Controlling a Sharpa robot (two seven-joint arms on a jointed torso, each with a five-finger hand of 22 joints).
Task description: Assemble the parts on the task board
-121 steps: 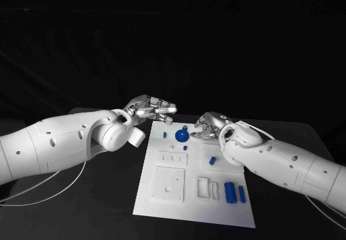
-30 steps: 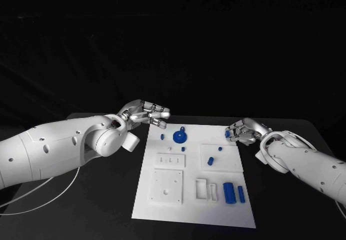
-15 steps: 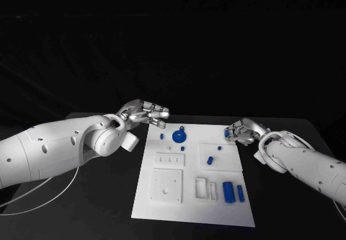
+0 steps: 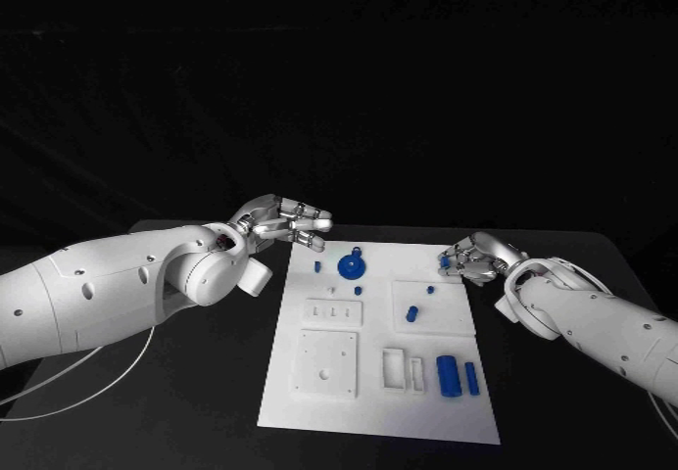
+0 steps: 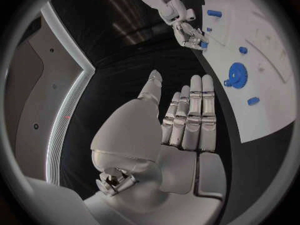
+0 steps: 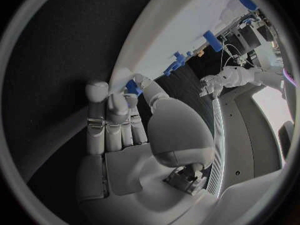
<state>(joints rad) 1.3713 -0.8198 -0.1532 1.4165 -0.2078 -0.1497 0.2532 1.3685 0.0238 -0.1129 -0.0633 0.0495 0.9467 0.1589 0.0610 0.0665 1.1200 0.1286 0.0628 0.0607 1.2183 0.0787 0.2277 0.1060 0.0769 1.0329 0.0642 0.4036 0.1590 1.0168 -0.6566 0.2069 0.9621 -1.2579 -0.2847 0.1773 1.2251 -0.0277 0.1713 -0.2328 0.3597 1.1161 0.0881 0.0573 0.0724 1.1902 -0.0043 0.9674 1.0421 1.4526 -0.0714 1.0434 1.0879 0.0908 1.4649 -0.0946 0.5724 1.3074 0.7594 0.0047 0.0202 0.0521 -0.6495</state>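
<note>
The task board point(image 4: 379, 392) is seen lying in the middle of the black table point(image 4: 184, 411), long side running away from the robot. The right hand point(image 4: 473, 257) is held at the board's far right corner, and a small blue part point(image 6: 132, 87) is pinched between its thumb and fingertips, right against the board's edge; the same pinch is picked up from afar in the left wrist view point(image 5: 190, 35). The left hand point(image 4: 290, 221) is held over the table just off the board's far left corner, fingers stretched out side by side, nothing grasped point(image 5: 181, 120).

On the board, a round blue gear point(image 4: 354, 264) is found near the far end, with a small blue peg point(image 4: 318, 265) to its left and 2 more small pegs point(image 4: 359, 290) just nearer the robot. A short blue piece point(image 4: 411, 314) is seen on the raised square block right of centre. 2 blue cylinders point(image 4: 450, 376) are laid side by side near the board's right edge, beside a slotted white block point(image 4: 405, 369). A white square plate point(image 4: 328, 363) with a hole is set left of that.
</note>
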